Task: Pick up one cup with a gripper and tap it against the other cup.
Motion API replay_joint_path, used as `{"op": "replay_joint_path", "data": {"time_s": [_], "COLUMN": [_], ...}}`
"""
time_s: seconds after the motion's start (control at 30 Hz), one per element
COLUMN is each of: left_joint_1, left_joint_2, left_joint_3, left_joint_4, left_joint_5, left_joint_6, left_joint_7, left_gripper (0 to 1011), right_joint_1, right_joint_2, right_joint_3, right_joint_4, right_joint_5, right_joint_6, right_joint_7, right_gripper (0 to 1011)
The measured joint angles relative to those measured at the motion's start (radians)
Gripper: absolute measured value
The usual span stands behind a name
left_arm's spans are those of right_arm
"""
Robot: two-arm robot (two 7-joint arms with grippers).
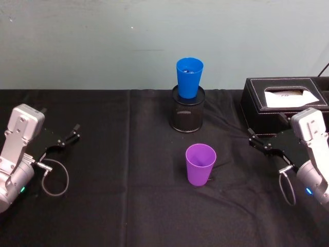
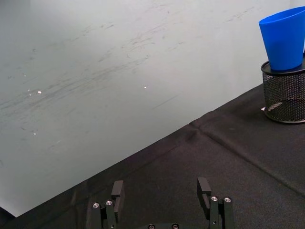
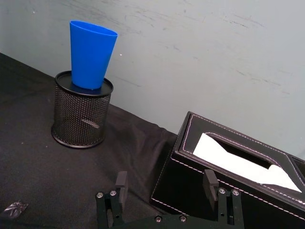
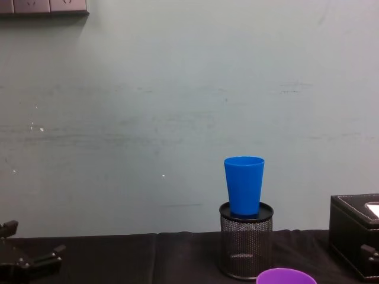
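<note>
Purple cup (image 1: 200, 163) stands near; blue cup (image 1: 189, 77) sits in the far mesh holder (image 1: 187, 116). Left gripper (image 2: 160, 188) and right gripper (image 3: 166, 179) have their fingers released.

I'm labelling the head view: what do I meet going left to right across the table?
In order: left hand → purple cup → right hand. Left out: the blue cup and mesh holder overlap the purple cup; the tissue box overlaps the right hand.

Soft, even light, fairly bright
The pale scuffed wall (image 1: 103, 41) is evenly lit; the black table cloth (image 1: 128, 206) reads dark — the purple plastic tumbler (image 1: 199, 172) shows lit inside.
</note>
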Motion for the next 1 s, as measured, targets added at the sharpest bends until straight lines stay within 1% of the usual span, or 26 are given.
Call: {"op": "replay_joint_path", "data": {"time_s": [1.0], "left_joint_1": [0.0], "left_joint_2": [0.0], "left_joint_3": [0.0], "left_joint_4": [0.0], "left_joint_5": [0.0], "left_joint_6": [0.0], "left_joint_7": [0.0], "left_gripper": [1000], "right_joint_1": [0.0], "right_joint_2": [0.0], "right_joint_3": [0.0], "right_joint_4": [0.0], "right_joint_5": [0.0], "right_joint_6": [0.0], "right_joint_7": [0.0], "right_gripper": [1003]}}
